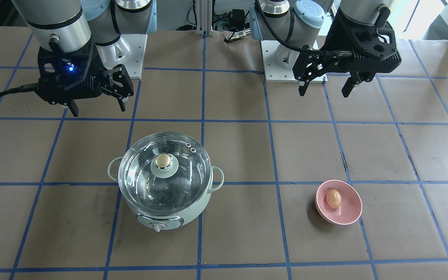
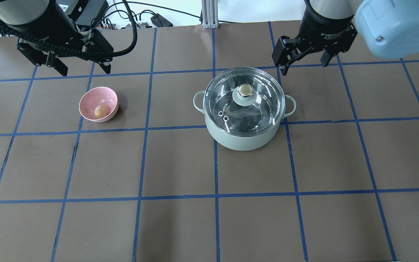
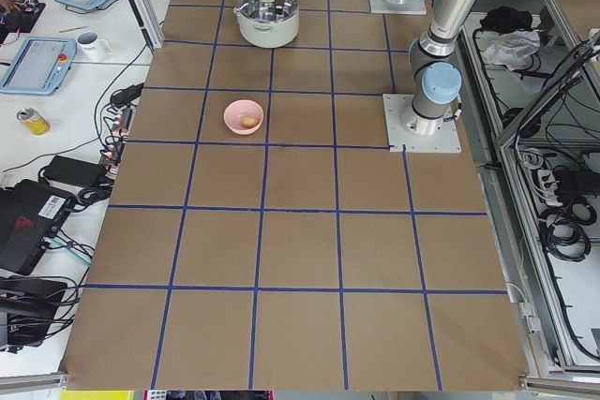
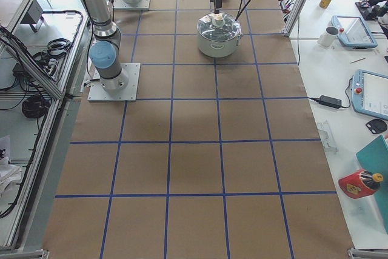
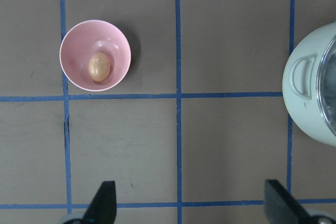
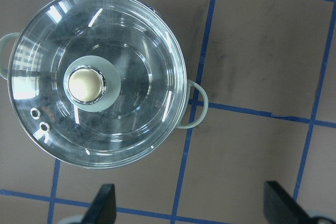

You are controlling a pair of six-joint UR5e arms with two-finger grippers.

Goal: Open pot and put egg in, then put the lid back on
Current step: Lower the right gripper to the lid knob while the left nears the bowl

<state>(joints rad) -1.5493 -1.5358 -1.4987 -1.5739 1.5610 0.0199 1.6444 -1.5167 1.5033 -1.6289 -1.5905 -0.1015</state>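
The pale mint-green pot (image 2: pixel 246 140) stands right of the table's middle, also seen in the front view (image 1: pixel 169 216) and at the right edge of the left wrist view (image 5: pixel 307 95). The clear glass lid (image 2: pixel 264 96) sits shut on it, brass knob (image 2: pixel 245 90) upward; it fills the right wrist view (image 6: pixel 142 108). The tan egg (image 2: pixel 100 111) lies in a pink bowl (image 2: pixel 87 98) to the left, also in the left wrist view (image 5: pixel 99 66). My left gripper (image 2: pixel 84 70) is open, empty, behind the bowl. My right gripper (image 2: pixel 306 67) is open, empty, behind the pot's right side.
The brown table (image 2: pixel 180 163) carries a blue tape grid. Both arm bases (image 1: pixel 288 58) stand at the robot's edge. In the side views, benches with tablets, a mug (image 4: pixel 331 36) and cables lie beyond the table's far edge.
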